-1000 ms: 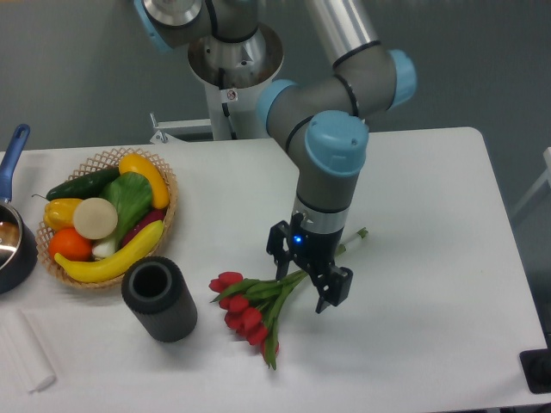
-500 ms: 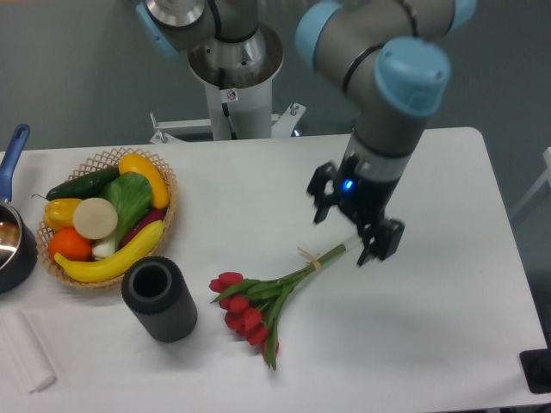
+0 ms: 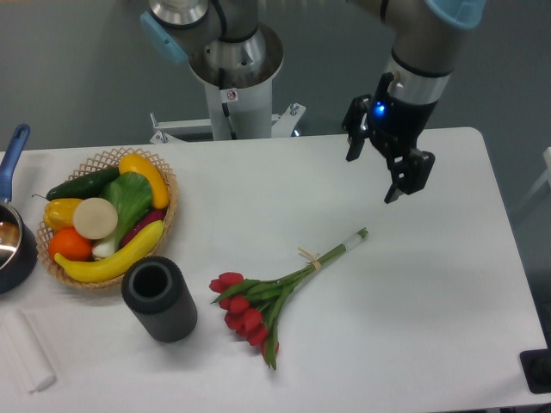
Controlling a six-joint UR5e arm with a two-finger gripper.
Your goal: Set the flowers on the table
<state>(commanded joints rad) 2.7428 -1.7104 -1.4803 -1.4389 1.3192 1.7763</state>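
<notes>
1. The flowers (image 3: 263, 303) are lying flat on the table (image 3: 430, 292), near the black cup (image 3: 159, 301).
2. The gripper (image 3: 379, 168) is hanging high above the stems, jaws wide and holding nothing.
3. The job is looking done; next, the arm only needs moving away.
4. A basket (image 3: 108, 215) is sitting on the white top.

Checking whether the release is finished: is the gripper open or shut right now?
Open. The gripper has its two fingers spread with nothing between them, raised above the table, while the flowers lie flat apart from it.
</notes>
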